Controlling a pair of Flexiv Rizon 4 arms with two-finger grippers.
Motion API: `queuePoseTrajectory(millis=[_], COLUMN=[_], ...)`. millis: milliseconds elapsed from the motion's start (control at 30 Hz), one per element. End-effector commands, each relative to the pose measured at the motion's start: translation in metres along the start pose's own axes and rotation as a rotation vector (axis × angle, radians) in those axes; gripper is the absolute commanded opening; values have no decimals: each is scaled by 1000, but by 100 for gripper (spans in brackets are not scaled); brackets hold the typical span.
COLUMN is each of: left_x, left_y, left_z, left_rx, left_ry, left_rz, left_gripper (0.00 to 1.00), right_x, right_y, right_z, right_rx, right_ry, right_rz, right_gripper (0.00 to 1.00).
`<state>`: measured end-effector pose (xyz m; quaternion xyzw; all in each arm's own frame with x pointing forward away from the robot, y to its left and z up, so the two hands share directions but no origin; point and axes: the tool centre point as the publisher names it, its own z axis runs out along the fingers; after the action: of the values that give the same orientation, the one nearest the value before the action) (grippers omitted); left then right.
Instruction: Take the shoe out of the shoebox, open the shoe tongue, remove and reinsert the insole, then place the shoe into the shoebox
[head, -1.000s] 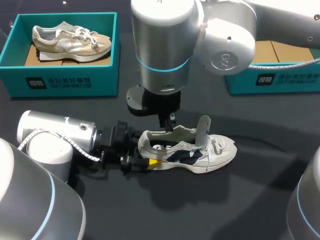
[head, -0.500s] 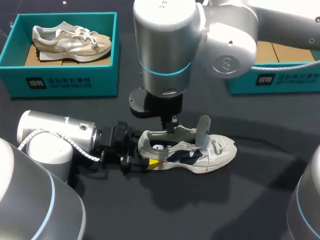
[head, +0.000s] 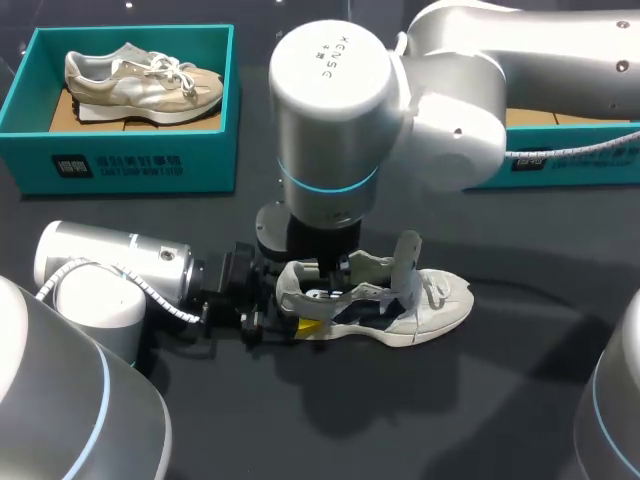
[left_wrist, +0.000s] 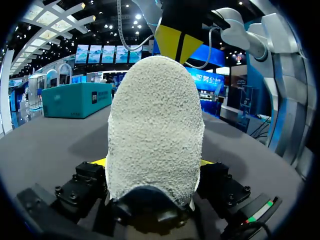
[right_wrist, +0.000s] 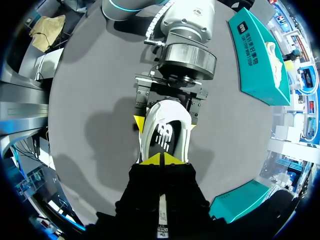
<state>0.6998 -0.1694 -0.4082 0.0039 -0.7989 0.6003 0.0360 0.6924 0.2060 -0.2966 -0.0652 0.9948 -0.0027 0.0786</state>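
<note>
2 arms work 1 white shoe (head: 430, 305) on the dark table (head: 450, 400), well apart from the teal shoebox (head: 130, 160), where a beige shoe (head: 140, 80) lies. Seen from above, the left gripper (head: 292, 312) clamps the heel from both sides, while the right gripper (head: 335, 278) hangs above the shoe's mouth behind the upright tongue (head: 408, 255). By that evidence the shoe is out and the tongue open; the insole step looks to be in hand, and the return to the box is not yet done.

From the left wrist, the heel fills the space between that gripper's fingers, a yellow sliver showing at each side, and the right gripper's 2 yellow tips hang pressed together above the collar.

From the right wrist, its tips meet over the insole (right_wrist: 162, 134), which lies inside the shoe. Whether they pinch its edge cannot be told. Beyond, the left gripper's fingers flank the heel, touching it.
</note>
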Motion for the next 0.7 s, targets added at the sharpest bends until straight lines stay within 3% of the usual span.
queuePoseTrajectory(millis=[33,700], left_x=[0,0], left_y=[0,0], left_z=[2,2], left_rx=[-3,-3], left_ry=[0,0], left_rz=[0,0], left_gripper=[0,0], right_x=[-1,-8], right_y=[-2,-15], right_z=[5,58], right_rx=[-1,-54], right_ry=[1,8], right_rz=[-1,29], right_gripper=[0,0])
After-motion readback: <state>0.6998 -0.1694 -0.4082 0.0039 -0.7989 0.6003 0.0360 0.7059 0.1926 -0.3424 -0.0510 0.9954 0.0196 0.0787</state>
